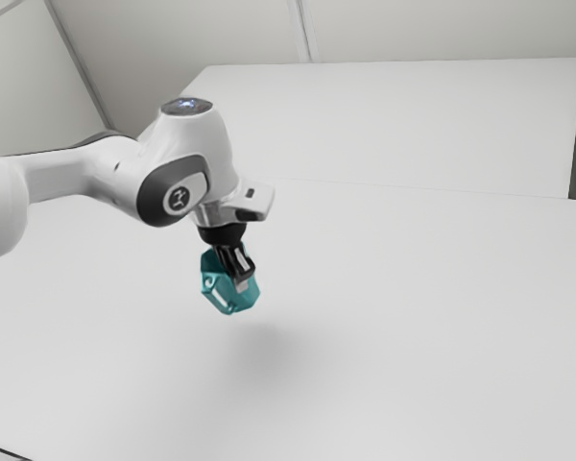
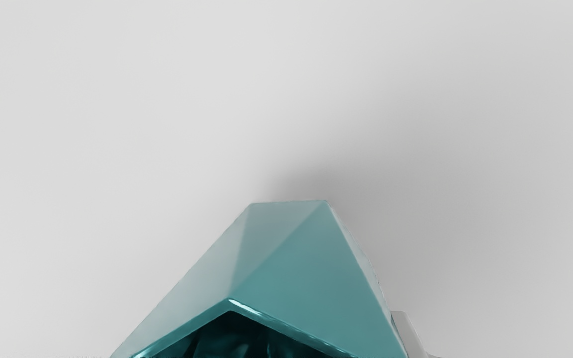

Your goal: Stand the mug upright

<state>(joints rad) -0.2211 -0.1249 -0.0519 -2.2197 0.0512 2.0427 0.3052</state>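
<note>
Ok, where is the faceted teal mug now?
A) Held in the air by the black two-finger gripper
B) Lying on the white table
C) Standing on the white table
A: the mug is in the gripper, with a stretch of bare white table showing between it and its soft shadow in the exterior view.
</note>
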